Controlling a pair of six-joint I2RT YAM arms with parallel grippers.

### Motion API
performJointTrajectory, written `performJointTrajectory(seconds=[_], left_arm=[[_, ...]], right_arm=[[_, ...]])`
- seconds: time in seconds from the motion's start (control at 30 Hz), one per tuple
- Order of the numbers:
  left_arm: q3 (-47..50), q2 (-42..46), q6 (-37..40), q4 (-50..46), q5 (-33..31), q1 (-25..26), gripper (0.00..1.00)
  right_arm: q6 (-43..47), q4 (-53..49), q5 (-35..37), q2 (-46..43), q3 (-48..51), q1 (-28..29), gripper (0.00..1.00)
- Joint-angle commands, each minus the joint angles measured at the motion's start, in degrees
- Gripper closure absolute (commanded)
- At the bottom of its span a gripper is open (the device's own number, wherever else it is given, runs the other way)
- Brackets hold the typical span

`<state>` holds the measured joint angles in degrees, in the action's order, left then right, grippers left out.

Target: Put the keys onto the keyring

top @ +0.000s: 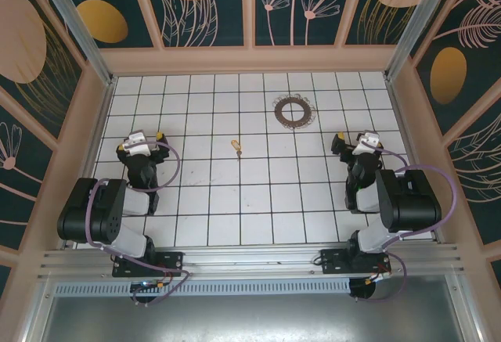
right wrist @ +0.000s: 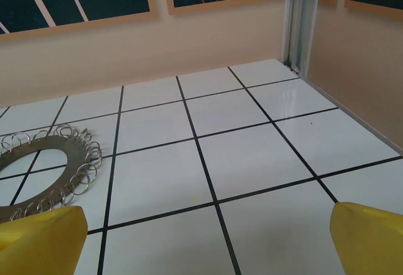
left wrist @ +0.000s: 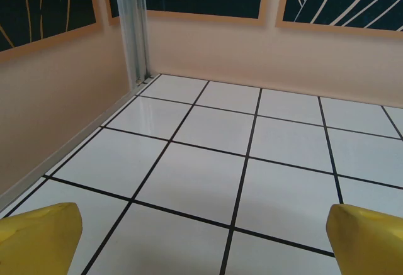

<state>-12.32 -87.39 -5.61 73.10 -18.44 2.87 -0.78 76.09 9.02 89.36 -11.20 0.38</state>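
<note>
Grippers nearest: left gripper and right gripper both spread wide, holding nothing. Betw. them, approx level, the key lies on the tiles, somewhat closer to the left arm, long axis roughly near-far. Farther back, the keyring lies flat, fwd-left of the right gripper.

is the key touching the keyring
Apart: the top external view shows the key lying alone, with bare white tiles between it and the keyring.
</note>
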Motion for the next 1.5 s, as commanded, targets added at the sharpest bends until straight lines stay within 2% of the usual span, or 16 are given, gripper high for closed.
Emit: performJointTrajectory(seconds=[0.0,0.8,0.9,0.93,1.0,1.1,1.2,1.27,1.4,1.43,1.47], left_arm=[[-0.07,0.27,-0.33,2.05,0.17,-0.41,0.01],[-0.17,0.80,0.11,1.76,0.69,-0.39,0.01],[-5.92,6.47,1.09,-13.13,4.65,-0.37,0.01],[-8.29,8.20,0.54,-19.35,5.00,-0.45,0.01],[-10.41,10.90,-0.43,-25.56,6.55,-0.32,0.01],[-13.83,13.53,-4.49,-33.38,7.97,-0.28,0.01],[-16.86,15.41,-7.97,-39.40,14.37,0.03,0.01],[-18.07,16.73,-13.56,-41.19,19.44,0.09,0.01],[-21.75,16.57,-26.15,-41.04,38.98,0.26,0.01],[-23.15,15.65,-28.94,-41.72,42.35,0.75,0.01],[-25.02,14.70,-30.59,-44.66,43.15,1.42,0.01]], right_arm=[[-1.14,2.26,0.96,0.29,0.03,0.03,0.01],[-1.19,2.35,0.84,0.16,0.03,-0.03,0.01],[-0.46,4.80,-0.57,-2.01,2.30,0.03,0.01],[-0.22,5.40,-0.06,-3.66,3.43,0.18,0.01],[0.46,4.48,2.44,-7.35,4.50,1.19,0.01],[2.80,-2.75,5.66,-15.09,3.92,3.80,0.01],[2.59,-13.88,9.65,-21.54,-0.02,6.13,0.01],[-0.98,-24.29,13.15,-24.11,-4.65,6.86,0.01],[-7.40,-48.18,14.27,-22.45,-17.19,6.85,0.01],[-8.53,-53.04,13.75,-20.79,-20.44,6.83,0.01],[-9.44,-56.69,13.23,-19.07,-23.42,6.83,0.01]])
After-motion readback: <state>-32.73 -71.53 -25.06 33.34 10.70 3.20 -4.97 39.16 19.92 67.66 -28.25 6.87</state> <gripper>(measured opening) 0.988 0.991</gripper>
